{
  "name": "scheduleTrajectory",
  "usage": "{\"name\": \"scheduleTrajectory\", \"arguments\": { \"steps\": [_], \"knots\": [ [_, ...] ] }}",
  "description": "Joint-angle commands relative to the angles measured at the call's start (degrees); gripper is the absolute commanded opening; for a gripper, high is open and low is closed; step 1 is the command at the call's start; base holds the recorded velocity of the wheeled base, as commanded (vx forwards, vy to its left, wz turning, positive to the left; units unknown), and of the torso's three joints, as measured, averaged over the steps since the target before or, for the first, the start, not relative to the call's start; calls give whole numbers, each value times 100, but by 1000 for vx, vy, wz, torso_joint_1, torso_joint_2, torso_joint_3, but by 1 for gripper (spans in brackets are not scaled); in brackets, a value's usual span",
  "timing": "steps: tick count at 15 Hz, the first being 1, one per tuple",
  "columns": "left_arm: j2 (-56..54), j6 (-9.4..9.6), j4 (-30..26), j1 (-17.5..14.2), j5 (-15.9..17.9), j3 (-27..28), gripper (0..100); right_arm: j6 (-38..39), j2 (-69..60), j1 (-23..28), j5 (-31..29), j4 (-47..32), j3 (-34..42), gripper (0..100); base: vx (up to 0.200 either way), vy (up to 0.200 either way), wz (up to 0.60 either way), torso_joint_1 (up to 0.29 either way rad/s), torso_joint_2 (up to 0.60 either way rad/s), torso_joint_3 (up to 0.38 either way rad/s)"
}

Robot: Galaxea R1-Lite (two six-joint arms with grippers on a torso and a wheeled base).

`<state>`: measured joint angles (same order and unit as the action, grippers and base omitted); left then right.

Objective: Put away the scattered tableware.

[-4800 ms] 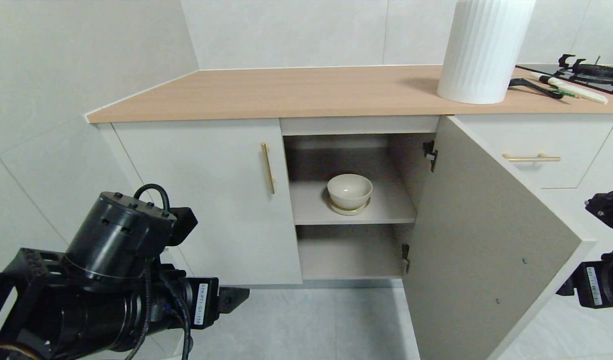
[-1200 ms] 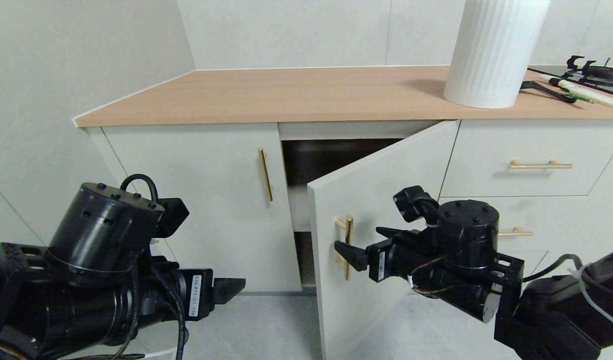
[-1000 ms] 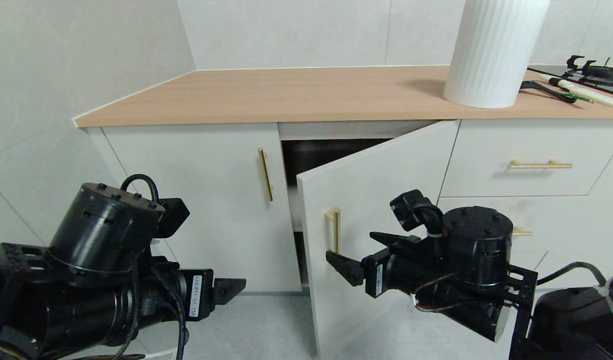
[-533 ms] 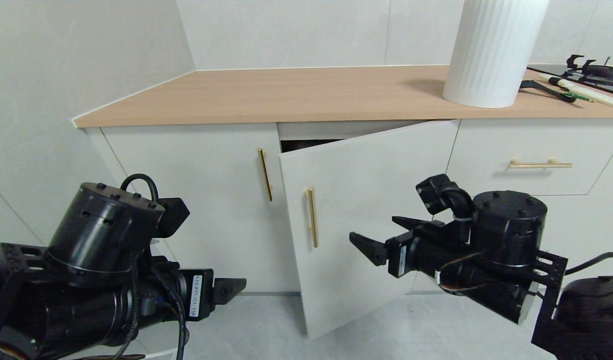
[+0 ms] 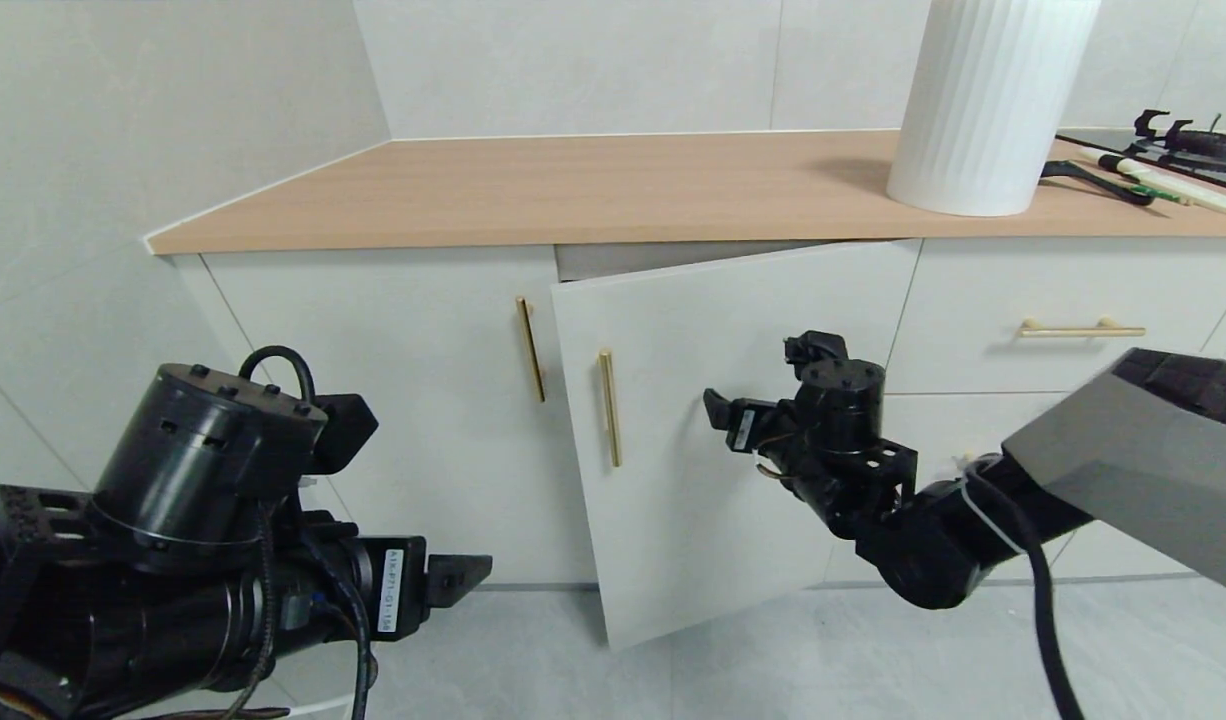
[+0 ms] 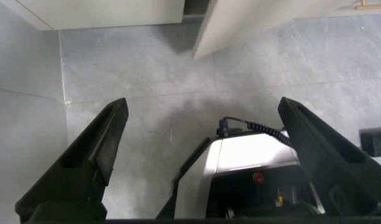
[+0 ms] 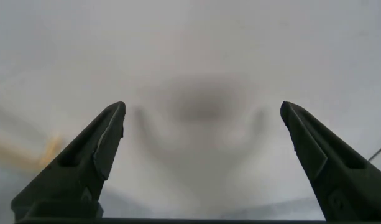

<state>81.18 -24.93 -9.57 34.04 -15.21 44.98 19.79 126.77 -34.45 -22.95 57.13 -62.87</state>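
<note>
My right pincer (image 5: 725, 412) is in the middle of the head picture, held up at the front of the cupboard door (image 5: 673, 520). Its two fingers (image 7: 97, 155) are wide apart and nothing is between them but the flat white face of the door. The door is very close to it. I cannot tell if a tip touches it. The gold handle (image 5: 607, 408) of this door is just to the left of my pincer, and my pincer is not around it.

The door is almost shut. It still sticks out a little, and a thin dark gap (image 5: 663, 258) shows along its top. What is inside the cupboard is hidden behind the door.

My left pincer (image 5: 453, 580) is low in the lower left of the head picture, above the grey floor (image 5: 573, 660). Its fingers (image 6: 100, 149) are wide apart too and hold nothing. It is well apart from the door.

To the left of the door is another door (image 5: 393, 400) with its own gold handle (image 5: 531, 348), and that one is shut. On the right is a drawer (image 5: 973, 320) with a gold bar.

The wooden surface (image 5: 573, 190) runs across the top. A tall white ribbed pot (image 5: 983, 100) stands on it in the upper right. Some long tools (image 5: 1143, 180) lie beside it, near the stove (image 5: 1193, 140), far from both pincers.
</note>
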Motion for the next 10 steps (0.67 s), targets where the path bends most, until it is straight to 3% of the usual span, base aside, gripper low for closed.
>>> {"name": "scheduleTrajectory", "arguments": {
  "steps": [1, 10],
  "knots": [
    [12, -3, -1, -2, -8, 2, 100, 69, 577, 105, -218, 0, -472, 100, 0, 0, 0, 0, 0, 0],
    [30, -3, -1, -2, -8, 2, 100, 157, 1095, 553, -737, 0, -1369, 100, 0, 0, 0, 0, 0, 0]
  ]
}}
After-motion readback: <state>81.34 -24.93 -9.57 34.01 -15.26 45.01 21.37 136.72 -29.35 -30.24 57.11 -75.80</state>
